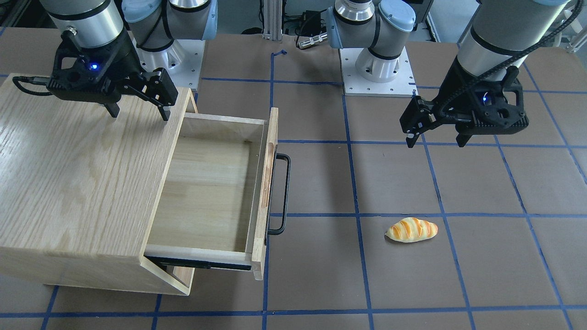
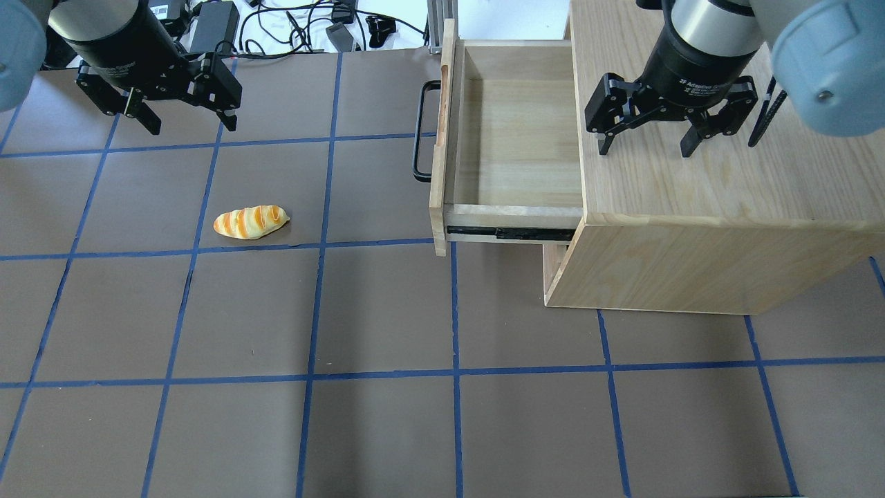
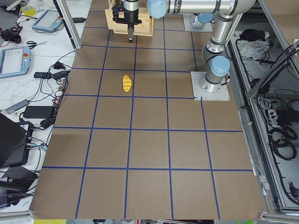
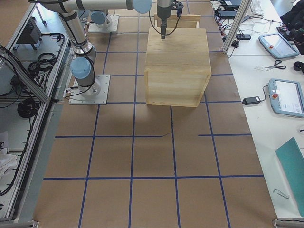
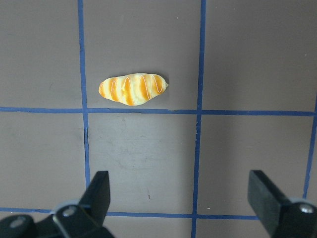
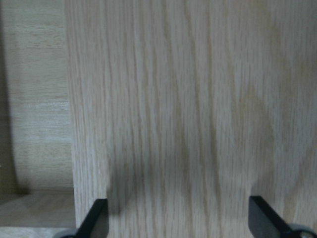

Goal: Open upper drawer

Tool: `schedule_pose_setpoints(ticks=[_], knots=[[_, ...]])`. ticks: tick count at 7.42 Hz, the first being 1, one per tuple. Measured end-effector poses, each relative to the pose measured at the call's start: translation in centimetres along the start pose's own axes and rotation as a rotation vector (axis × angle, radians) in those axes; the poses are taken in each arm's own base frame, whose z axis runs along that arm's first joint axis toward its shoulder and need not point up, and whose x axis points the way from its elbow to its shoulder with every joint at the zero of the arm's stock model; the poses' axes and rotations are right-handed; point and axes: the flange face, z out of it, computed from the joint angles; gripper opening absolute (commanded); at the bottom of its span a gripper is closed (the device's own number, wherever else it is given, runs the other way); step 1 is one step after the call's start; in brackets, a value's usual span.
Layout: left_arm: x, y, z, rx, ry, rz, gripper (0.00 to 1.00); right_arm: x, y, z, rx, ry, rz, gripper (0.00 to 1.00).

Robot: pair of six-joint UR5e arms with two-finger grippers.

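Right gripper (image 2: pixel 644 149): I've got it spread wide over the cabinet (image 2: pixel 726 187) top, touching nothing. Drawer (image 2: pixel 515 145) stands pulled well out of the cabinet front, handle (image 2: pixel 417 131) free. My left gripper (image 2: pixel 191 127), also wide, hovers well away from the cabinet on the drawer side, a roll (image 2: pixel 250 222) lying near it

Bright, even light comes from above. The upper drawer (image 1: pixel 206 192) and the cabinet (image 1: pixel 78 183) cast soft shadows on the desk (image 1: pixel 412 284). Pale glare lies on the cabinet top. The right wrist view is blurred and dimmer.
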Motion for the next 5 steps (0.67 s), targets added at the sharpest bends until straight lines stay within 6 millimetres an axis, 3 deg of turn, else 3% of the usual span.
schedule_pose_setpoints(ticks=[5], knots=[[0.31, 0.97, -0.16, -0.042, 0.01, 0.003, 1.0, 0.0, 0.0, 0.0, 0.0, 0.0, 0.0, 1.0]])
